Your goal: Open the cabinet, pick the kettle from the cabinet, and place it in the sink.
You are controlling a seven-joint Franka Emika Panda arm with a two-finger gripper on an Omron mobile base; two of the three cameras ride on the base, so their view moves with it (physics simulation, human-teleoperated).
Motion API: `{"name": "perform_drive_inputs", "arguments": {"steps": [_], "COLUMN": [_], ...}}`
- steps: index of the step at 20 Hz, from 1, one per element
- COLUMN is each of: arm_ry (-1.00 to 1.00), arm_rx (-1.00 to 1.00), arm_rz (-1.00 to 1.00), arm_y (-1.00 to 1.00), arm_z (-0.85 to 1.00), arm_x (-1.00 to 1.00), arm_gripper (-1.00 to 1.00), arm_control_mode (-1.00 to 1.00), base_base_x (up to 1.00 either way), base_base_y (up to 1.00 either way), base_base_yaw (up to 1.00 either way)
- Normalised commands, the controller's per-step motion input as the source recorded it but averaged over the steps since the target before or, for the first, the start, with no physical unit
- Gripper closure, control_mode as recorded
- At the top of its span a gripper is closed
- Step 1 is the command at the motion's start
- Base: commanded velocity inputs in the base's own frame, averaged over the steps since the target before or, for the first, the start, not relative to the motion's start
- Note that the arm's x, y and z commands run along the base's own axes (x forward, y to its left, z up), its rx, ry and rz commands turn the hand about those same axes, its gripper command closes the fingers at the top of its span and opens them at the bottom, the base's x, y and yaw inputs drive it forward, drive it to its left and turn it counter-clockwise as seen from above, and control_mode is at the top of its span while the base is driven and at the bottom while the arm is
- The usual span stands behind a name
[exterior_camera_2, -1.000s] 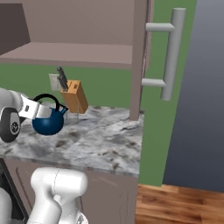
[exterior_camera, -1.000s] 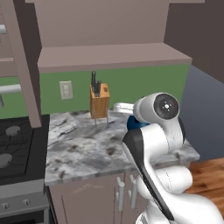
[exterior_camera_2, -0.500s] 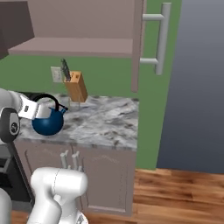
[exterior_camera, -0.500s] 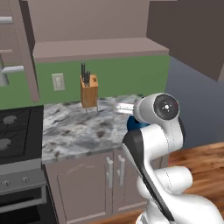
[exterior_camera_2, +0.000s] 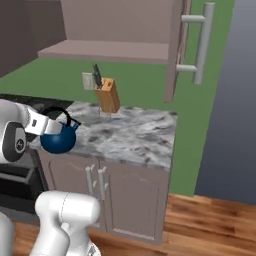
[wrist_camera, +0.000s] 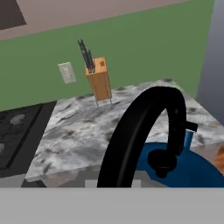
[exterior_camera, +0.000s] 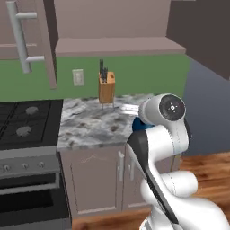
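A small, round, glossy blue kettle is held aloft at the end of the white arm, in front of the marbled grey surface and level with its front edge, as seen from the right base view. The claw is closed on the thin black arched handle, which is seen close up in the hand view, rising over the blue body and a round black lid knob. A short blue spout is shown pointing up and away from the arm in the right base view. In the left base view, just a sliver of the kettle's blue is seen behind the arm's round white joint.

The surface is backed by a green wall. A wooden knife block with dark handles is stood near the wall on the surface, with a pale wall outlet just beside it. The black stovetop with grey burners is set to the left of the surface in the left base view.

Above, the cabinet is shown with a mauve-brown door swung open, its long grey bar handle facing outward. Lower cabinets with short handles are set beneath the surface, above a wooden floor.
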Motion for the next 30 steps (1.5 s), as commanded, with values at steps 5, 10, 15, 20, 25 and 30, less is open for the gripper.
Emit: {"name": "perform_drive_inputs", "arguments": {"steps": [5,10,15,20,25,30], "arm_ry": [0.00,0.00,0.00,0.00,0.00,0.00], "arm_rx": [0.00,0.00,0.00,0.00,0.00,0.00], "arm_rz": [0.00,0.00,0.00,0.00,0.00,0.00], "arm_y": [0.00,0.00,0.00,0.00,0.00,0.00], "arm_z": [0.00,0.00,0.00,0.00,0.00,0.00], "arm_x": [0.00,0.00,0.00,0.00,0.00,0.00], "arm_gripper": [1.00,1.00,1.00,1.00,1.00,1.00], "arm_control_mode": [1.00,1.00,1.00,1.00,1.00,1.00], "base_base_x": [-0.13,-0.07,-0.03,0.00,0.00,0.03], "base_base_y": [0.11,0.06,0.05,0.05,0.06,0.09], "base_base_yaw": [0.81,0.87,0.87,0.87,0.84,0.73]}}
